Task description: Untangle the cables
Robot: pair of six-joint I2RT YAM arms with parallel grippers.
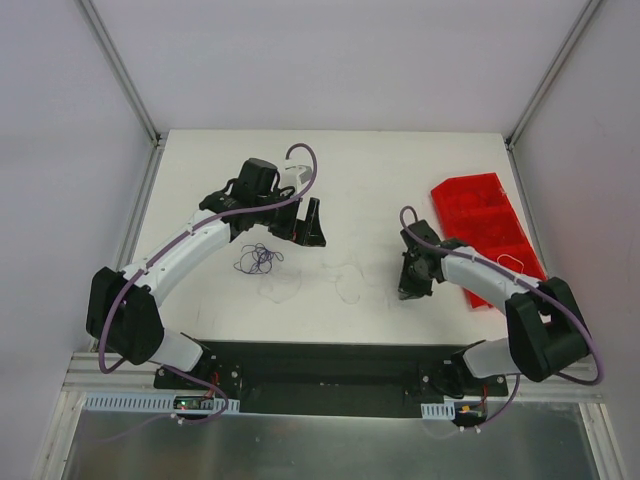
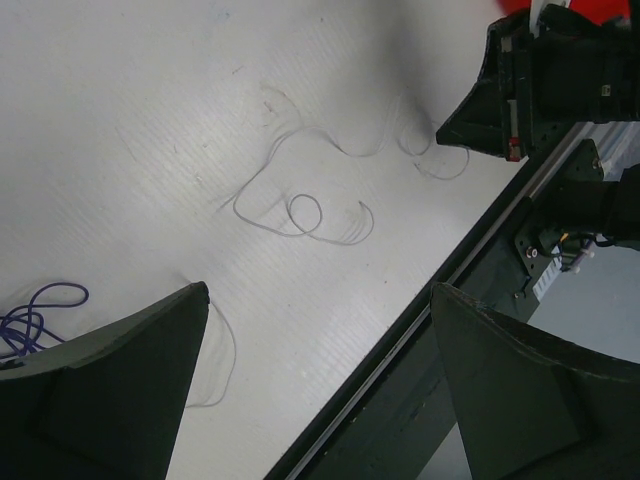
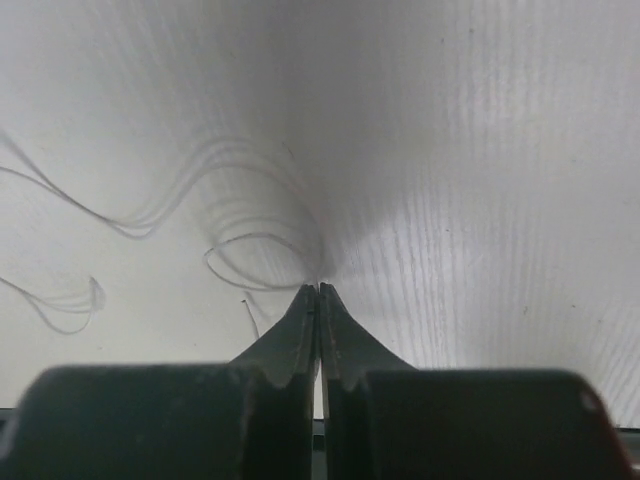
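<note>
on table (image 1: 400,170), one purple tangle (image 1: 258,260), maybe two pale strands (image 3: 128,230)

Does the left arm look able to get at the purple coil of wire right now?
Probably yes. The left gripper hangs open just beside the purple coil, with nothing between them. The right gripper is off to the other side, apparently shut on the pale strand, so it is out of the way.

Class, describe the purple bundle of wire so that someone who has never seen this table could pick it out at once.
Start at the white table and find the left arm curving across it. Just inside that curve lies the purple bundle, a small knot of thin loops. The pale strands to its right lie spread out and nearly match the table.
</note>
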